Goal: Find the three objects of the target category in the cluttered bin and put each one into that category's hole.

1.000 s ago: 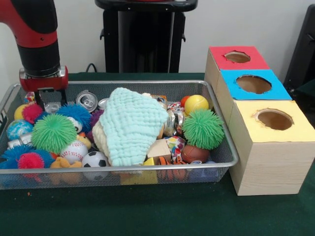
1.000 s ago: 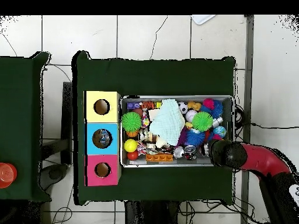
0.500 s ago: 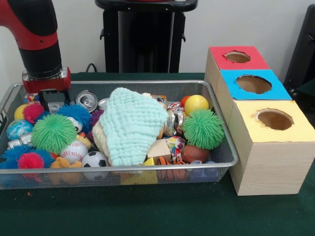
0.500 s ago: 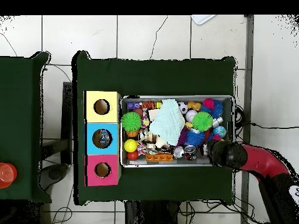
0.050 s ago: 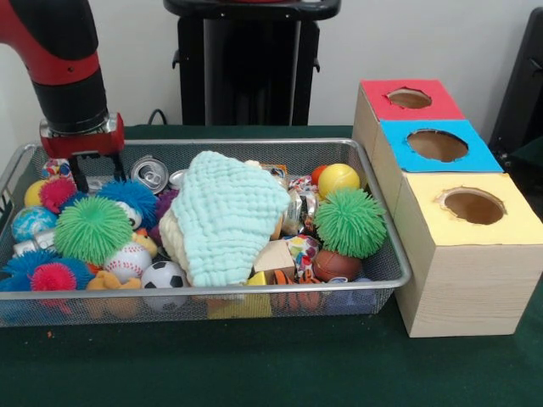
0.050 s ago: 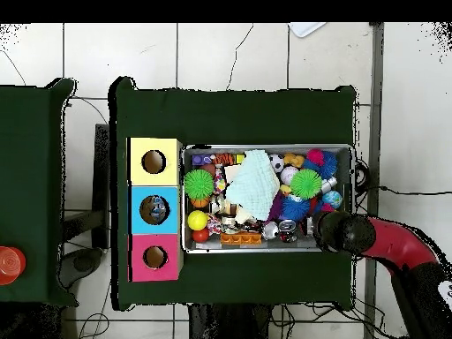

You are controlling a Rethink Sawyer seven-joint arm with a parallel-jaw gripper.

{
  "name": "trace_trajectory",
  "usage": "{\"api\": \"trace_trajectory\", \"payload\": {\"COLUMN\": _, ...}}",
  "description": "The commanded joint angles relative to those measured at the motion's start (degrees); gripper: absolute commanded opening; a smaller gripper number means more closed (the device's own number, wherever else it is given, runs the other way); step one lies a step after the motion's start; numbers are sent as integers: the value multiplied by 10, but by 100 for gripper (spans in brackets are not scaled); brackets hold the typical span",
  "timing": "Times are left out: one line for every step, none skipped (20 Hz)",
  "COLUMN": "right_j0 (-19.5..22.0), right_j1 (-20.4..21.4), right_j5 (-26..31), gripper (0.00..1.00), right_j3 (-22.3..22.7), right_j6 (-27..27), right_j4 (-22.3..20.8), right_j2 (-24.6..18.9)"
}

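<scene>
On dark green table cloth (image 5: pixel 254 365), wire bin (image 5: pixel 373 284) of cluttered toys left of three-hole box (image 5: pixel 450 280), gripper (image 5: pixel 95 174) released over bin's far-left corner, white wall (image 5: pixel 407 42) behind, tiled floor (image 6: pixel 212 53).

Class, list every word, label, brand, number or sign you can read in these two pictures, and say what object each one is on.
No text can be read in either view.
The drink can shows only its silver top; no brand is legible.
The small patterned packets behind the green spiky ball are too small and blurred to read.
The three boxes carry holes and colours only.
</scene>
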State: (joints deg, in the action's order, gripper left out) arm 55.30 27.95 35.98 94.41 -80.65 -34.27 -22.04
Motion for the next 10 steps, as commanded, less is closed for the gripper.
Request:
{"api": "trace_trajectory", "payload": {"right_j0": -5, "right_j1": -26, "right_j5": 71, "gripper": 100, "right_j3": 15, "right_j6": 47, "right_j4": 17, "right_j2": -27}}
{"api": "trace_trajectory", "payload": {"right_j0": -4, "right_j1": -26, "right_j5": 67, "gripper": 100, "right_j3": 18, "right_j6": 44, "right_j4": 16, "right_j2": -25}}
{"api": "trace_trajectory", "payload": {"right_j0": -3, "right_j1": -27, "right_j5": 64, "gripper": 100, "right_j3": 21, "right_j6": 41, "right_j4": 14, "right_j2": -23}}
{"api": "trace_trajectory", "payload": {"right_j0": -3, "right_j1": -29, "right_j5": 61, "gripper": 100, "right_j3": 23, "right_j6": 38, "right_j4": 14, "right_j2": -23}}
{"api": "trace_trajectory", "payload": {"right_j0": -1, "right_j1": -30, "right_j5": 58, "gripper": 100, "right_j3": 26, "right_j6": 36, "right_j4": 15, "right_j2": -23}}
{"api": "trace_trajectory", "payload": {"right_j0": -1, "right_j1": -32, "right_j5": 57, "gripper": 100, "right_j3": 28, "right_j6": 35, "right_j4": 16, "right_j2": -24}}
{"api": "trace_trajectory", "payload": {"right_j0": 0, "right_j1": -34, "right_j5": 55, "gripper": 100, "right_j3": 31, "right_j6": 34, "right_j4": 16, "right_j2": -24}}
{"api": "trace_trajectory", "payload": {"right_j0": -1, "right_j1": -35, "right_j5": 55, "gripper": 100, "right_j3": 31, "right_j6": 33, "right_j4": 15, "right_j2": -22}}
{"api": "trace_trajectory", "payload": {"right_j0": -2, "right_j1": -37, "right_j5": 52, "gripper": 100, "right_j3": 31, "right_j6": 30, "right_j4": 14, "right_j2": -21}}
{"api": "trace_trajectory", "payload": {"right_j0": -2, "right_j1": -40, "right_j5": 50, "gripper": 100, "right_j3": 31, "right_j6": 29, "right_j4": 13, "right_j2": -19}}
